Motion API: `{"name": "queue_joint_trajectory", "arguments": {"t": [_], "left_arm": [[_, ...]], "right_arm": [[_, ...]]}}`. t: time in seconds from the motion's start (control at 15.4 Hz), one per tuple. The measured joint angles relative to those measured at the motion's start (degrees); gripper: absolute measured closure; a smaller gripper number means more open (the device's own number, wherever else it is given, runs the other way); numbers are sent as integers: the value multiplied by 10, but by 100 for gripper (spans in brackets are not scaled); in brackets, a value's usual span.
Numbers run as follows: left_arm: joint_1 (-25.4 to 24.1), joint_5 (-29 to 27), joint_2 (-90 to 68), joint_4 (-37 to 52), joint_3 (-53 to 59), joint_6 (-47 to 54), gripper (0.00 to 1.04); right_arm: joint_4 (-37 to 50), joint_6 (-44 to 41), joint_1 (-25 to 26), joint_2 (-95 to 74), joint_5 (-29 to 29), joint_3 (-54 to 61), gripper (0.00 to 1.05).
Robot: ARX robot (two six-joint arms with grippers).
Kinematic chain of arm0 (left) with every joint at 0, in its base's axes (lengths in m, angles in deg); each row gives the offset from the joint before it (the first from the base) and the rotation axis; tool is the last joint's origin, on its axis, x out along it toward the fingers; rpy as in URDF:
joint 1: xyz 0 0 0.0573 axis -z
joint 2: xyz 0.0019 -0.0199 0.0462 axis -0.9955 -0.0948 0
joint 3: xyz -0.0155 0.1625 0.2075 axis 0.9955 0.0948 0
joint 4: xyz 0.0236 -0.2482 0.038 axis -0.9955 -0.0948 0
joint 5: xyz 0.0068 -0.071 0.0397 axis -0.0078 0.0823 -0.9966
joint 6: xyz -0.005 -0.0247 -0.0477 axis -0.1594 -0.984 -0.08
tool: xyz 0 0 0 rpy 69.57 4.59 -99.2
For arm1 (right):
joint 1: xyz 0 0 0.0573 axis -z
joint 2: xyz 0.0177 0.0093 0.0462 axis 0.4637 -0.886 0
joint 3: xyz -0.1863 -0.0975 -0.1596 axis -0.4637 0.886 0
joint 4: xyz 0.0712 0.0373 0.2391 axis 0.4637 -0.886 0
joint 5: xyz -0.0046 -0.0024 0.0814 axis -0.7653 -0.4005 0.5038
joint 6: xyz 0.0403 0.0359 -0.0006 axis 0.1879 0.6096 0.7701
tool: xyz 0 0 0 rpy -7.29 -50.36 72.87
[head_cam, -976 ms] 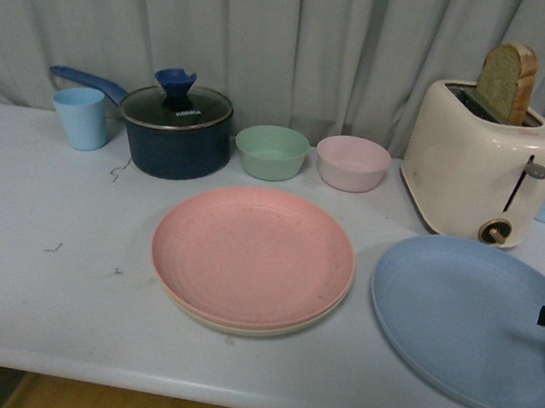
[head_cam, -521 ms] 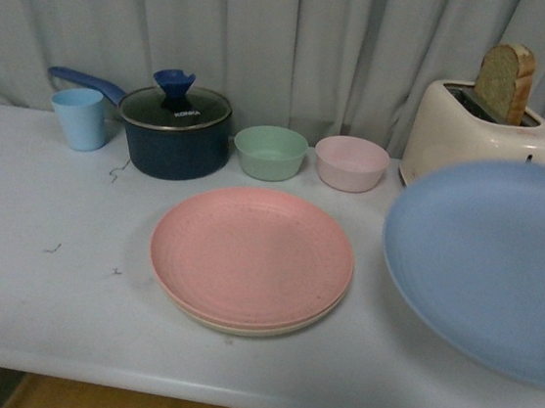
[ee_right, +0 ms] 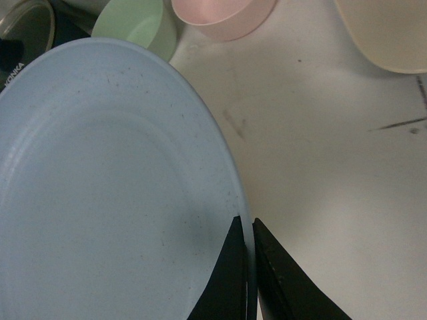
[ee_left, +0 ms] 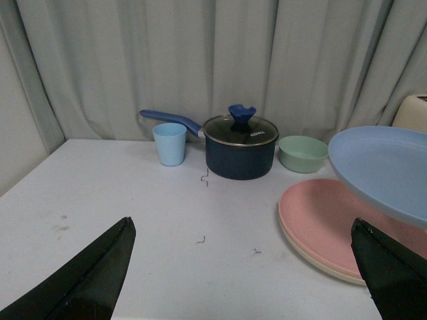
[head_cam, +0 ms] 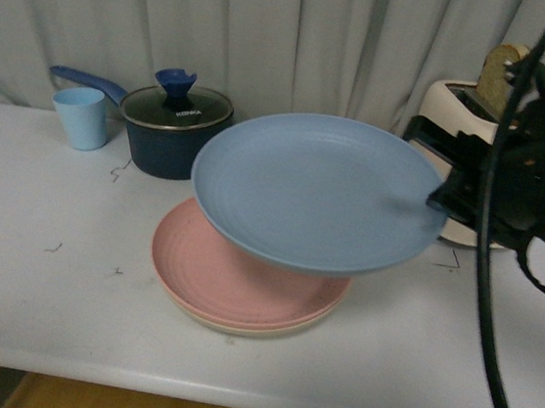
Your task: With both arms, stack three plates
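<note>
With the blue plate [head_cam: 318, 192] pinched at its rim by the right hand [ee_right: 248, 267], it should be levelled, centred over the pink plate [head_cam: 234, 283] and lowered before release.

Right gripper [ee_right: 250, 267] pinched on a rim; left gripper [ee_left: 243, 280] — fingers spread wide

Light blue plate [head_cam: 318, 192], faintly speckled; pink plate [head_cam: 244, 284] over a cream plate [head_cam: 239, 326]; navy saucepan [head_cam: 174, 134]; pale blue cup [head_cam: 80, 116]; mint-green bowl [ee_left: 303, 153]; cream toaster [head_cam: 450, 111]; white worktop [head_cam: 49, 267]; grey curtain [head_cam: 272, 37].
</note>
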Motion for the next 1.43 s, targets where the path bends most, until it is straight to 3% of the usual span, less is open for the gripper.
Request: {"name": "queue_joint_trajectory", "arguments": {"t": [0.46,0.98,1.11,1.3,1.43], "left_arm": [[0,0,0,0,0,0,7],[0,0,0,0,0,0,7],[0,0,0,0,0,0,7],[0,0,0,0,0,0,7],[0,0,0,0,0,0,7]], "right_arm": [[-78,59,-47,-110,-30,-130,102],[-98,56,-72,-172,-63,-159,102],[-104,55,-75,-172,-60,-158,76],[-108,55,-66,-154,-48,-145,45],[-100,44,-37,-93,-47,-137,16]]}}
